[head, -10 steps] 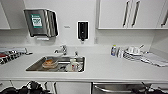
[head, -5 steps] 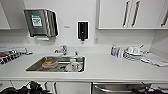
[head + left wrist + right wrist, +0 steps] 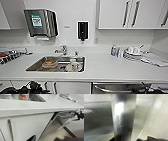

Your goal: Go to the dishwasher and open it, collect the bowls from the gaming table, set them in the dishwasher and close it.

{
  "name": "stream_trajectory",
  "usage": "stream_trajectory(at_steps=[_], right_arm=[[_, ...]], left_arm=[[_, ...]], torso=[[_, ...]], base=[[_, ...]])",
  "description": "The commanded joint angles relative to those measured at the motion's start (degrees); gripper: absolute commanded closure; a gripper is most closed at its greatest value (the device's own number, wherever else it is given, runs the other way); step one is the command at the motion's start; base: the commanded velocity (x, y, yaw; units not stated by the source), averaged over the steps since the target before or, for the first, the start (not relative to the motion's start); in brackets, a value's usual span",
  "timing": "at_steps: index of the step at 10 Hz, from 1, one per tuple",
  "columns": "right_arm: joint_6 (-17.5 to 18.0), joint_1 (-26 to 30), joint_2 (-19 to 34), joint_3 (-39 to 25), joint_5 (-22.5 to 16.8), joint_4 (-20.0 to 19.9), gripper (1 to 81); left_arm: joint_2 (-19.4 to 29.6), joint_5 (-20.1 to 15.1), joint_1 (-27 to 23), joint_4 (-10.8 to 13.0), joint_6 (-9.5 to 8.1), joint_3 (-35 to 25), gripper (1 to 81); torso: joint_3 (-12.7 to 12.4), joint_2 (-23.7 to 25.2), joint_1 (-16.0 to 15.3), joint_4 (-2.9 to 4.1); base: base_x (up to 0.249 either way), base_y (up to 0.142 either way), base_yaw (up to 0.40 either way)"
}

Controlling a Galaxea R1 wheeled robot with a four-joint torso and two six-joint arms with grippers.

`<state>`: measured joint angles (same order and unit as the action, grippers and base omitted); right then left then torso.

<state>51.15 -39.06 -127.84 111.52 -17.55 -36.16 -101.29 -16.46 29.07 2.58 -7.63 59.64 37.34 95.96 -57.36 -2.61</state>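
An office kitchenette: sink (image 3: 56,64), towel dispenser (image 3: 40,23), white cabinets (image 3: 125,13).

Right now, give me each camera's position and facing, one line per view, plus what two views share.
Head view: high, facing the counter, sink and wall cabinets; dark arm parts at the bottom edge.
Left wrist view: above the counter, looking down along the cabinet fronts at the dishwasher, its door tilted ajar; right gripper at its handle.
Right wrist view: pressed close to the steel bar handle.
Shared: head and left wrist both show the sink.
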Motion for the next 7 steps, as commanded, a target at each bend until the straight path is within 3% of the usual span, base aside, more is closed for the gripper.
stream_trajectory(at_steps=[1, 7], right_arm=[[0.26, 3.5, 2.74, 0.97, -8.46, 1.88, 1.0], [0.26, 3.67, 2.74, 1.06, -8.46, 1.88, 1.0]], left_arm=[[1.26, -0.51, -6.09, -0.12, -0.02, -0.92, 1.0], [-0.15, -0.77, -5.56, -0.21, -0.02, -4.35, 1.0]], torso=[[0.0, 0.0, 0.0, 0.0], [0.0, 0.0, 0.0, 0.0]], base=[[0.0, 0.0, 0.0], [0.0, 0.0, 0.0]])
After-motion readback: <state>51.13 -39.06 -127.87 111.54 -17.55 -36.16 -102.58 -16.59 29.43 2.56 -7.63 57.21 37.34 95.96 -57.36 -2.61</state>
